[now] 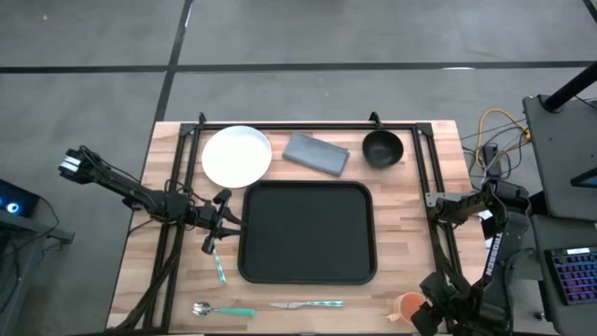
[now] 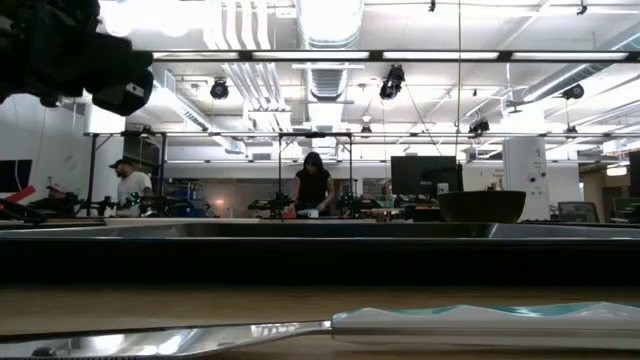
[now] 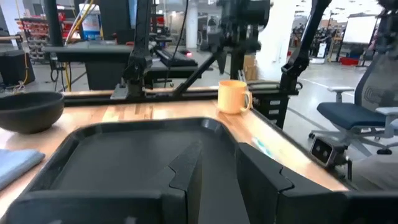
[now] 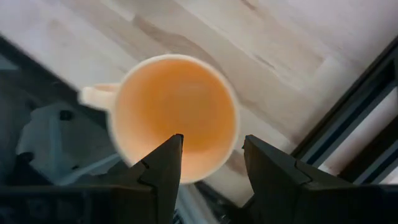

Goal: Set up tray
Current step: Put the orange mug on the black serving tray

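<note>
Closest to the low camera we see a table knife lying flat on the pale wood, its shiny metal blade leading into a smooth handle of white and teal; from above the same knife lies just off the tray's near edge. The tray is our landmark: a large flat matte black rectangle with rounded corners and a low raised rim, sitting at the middle of the butcher-block table. Beyond its far edge stand a round glossy white plate, a soft grey folded napkin and a dark round bowl. Off its left edge lies a teal-handled utensil, and a spoon with a teal handle lies near its near-left corner. The left gripper hangs just beside the tray's left edge; its wrist view shows the dark angular fingers standing a narrow gap apart with nothing between them, looking over the tray to an orange mug. The right gripper hovers straight above that mug off the tray's near-right corner, fingers spread and empty, one over the mouth and one outside the rim; its wrist view shows up close the smooth round interior and stub handle. We can read the word TROSSEN on the right arm. The low view shows the workshop behind, where two people stand.
</note>
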Motion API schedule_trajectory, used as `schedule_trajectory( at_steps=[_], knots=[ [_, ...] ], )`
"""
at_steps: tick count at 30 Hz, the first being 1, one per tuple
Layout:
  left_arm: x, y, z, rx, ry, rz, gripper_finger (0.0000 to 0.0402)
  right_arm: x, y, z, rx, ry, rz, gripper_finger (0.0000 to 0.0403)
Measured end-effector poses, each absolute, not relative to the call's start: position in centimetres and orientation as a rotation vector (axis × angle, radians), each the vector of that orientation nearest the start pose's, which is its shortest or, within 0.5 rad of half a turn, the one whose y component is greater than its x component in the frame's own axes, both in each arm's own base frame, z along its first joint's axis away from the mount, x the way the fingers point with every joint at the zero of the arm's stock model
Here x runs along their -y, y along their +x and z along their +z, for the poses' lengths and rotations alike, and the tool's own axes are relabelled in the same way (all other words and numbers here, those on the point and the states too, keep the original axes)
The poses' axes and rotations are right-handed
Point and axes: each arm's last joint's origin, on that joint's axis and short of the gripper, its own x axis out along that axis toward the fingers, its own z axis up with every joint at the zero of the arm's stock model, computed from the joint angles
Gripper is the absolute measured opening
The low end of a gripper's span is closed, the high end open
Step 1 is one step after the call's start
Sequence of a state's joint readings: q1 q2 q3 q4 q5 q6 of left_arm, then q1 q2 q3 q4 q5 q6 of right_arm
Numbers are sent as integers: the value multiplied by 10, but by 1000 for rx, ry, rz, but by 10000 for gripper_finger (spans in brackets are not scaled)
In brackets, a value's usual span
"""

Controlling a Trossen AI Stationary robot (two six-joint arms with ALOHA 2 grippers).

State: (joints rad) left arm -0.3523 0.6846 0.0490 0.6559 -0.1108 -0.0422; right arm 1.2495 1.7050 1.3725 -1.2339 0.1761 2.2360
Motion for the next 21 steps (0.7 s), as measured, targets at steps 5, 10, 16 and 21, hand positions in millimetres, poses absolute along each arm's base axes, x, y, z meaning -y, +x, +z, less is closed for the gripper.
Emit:
schedule_trajectory(
  at_steps=[5,10,16,21],
  knots=[
    [48,139,185,43,-53,-243,79,-284,100,232,-1262,794,-711,162],
    [48,141,190,59,-52,-243,79,-280,99,224,-1262,791,-708,162],
    [48,141,190,52,-49,-243,79,-278,98,218,-1264,776,-699,162],
    [48,141,189,50,-49,-243,79,-277,100,217,-1268,773,-699,142]
  ],
)
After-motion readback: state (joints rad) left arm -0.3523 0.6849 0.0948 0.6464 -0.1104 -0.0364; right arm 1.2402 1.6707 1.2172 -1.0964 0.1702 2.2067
